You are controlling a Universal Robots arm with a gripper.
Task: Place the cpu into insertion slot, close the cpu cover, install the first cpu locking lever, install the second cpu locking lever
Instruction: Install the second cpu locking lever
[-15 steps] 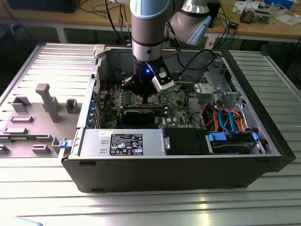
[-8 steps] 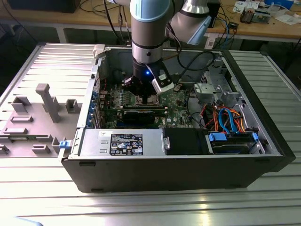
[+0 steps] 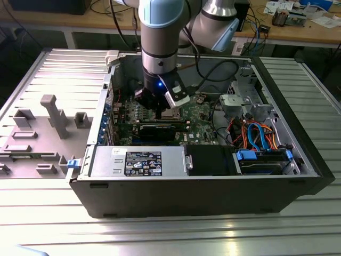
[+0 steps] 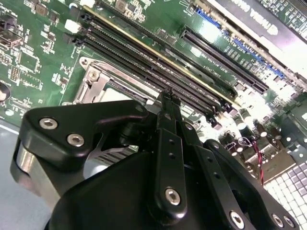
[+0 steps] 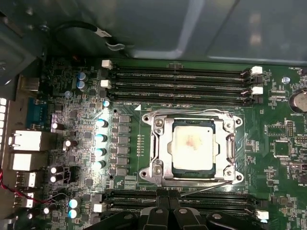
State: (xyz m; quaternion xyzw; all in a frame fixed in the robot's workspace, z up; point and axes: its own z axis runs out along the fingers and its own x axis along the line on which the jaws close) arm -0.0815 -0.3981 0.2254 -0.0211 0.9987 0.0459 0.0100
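Note:
In the first wrist view the cpu, a silver-grey square, lies in the insertion slot on the green board. The cpu cover lies flat around it, framing the chip in its window. One thin locking lever runs along one side of the cover. A second lever slants off the adjacent side, its free end close to my fingertips. My gripper is shut, just beside the socket, with nothing visibly held. The second wrist view shows my gripper over the memory slots, with the socket's frame beside it. In the exterior view my gripper hangs low inside the case.
Long black memory slots flank the socket on two sides. Capacitors and rear ports stand nearby. In the exterior view the open computer case holds a power supply, drive cage and coloured cables.

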